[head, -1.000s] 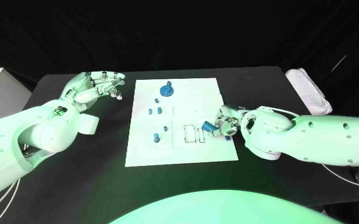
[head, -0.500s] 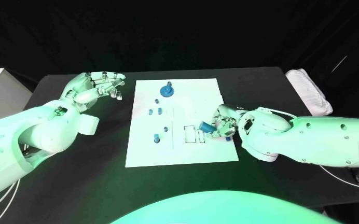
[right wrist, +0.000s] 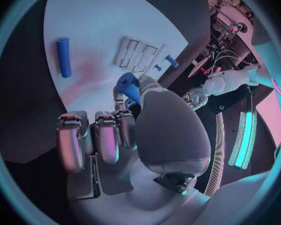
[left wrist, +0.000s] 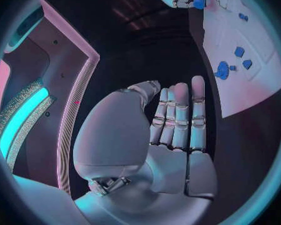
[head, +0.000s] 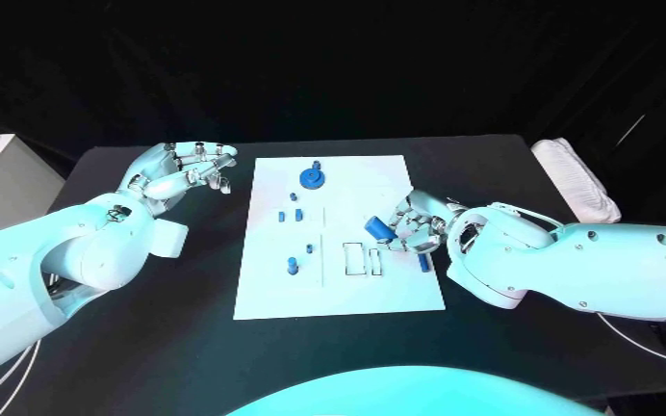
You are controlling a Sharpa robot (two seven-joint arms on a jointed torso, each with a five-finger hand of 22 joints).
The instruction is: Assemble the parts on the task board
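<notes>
While the black table (head: 166, 320) spreads under everything, the white task board (head: 340, 281) lies between the two hands, its long side running away from the robot. At the board's right edge is the right hand (head: 411, 228), fingers curled in and pinching a blue cylinder part (head: 376, 229) — the piece sits tilted at its fingertips, just above the pair of rectangular slots (head: 364, 261) cut into the board. From the right wrist, that same cylinder (right wrist: 129, 87) shows gripped between thumb and fingers, with the slots (right wrist: 138, 57) just beyond the fingertips and a longer blue peg (right wrist: 64, 57) lying flat on the board well off to one side of the hand. A small blue piece (head: 422, 259) shows just under the right hand at the board's edge; whether it touches the fingers I cannot tell.

Well apart from the board's left edge, the left hand (head: 185, 168) hovers over bare table, holding nothing — its fingers are loosely extended, and the left wrist view shows them straight and side by side (left wrist: 178, 120).

Nearest that hand, at the board's far end, stands a round blue knob part (head: 313, 177). Smaller blue pegs (head: 289, 215) stand further along the board's left half, and another blue peg (head: 293, 265) lies closest to the robot.
</notes>
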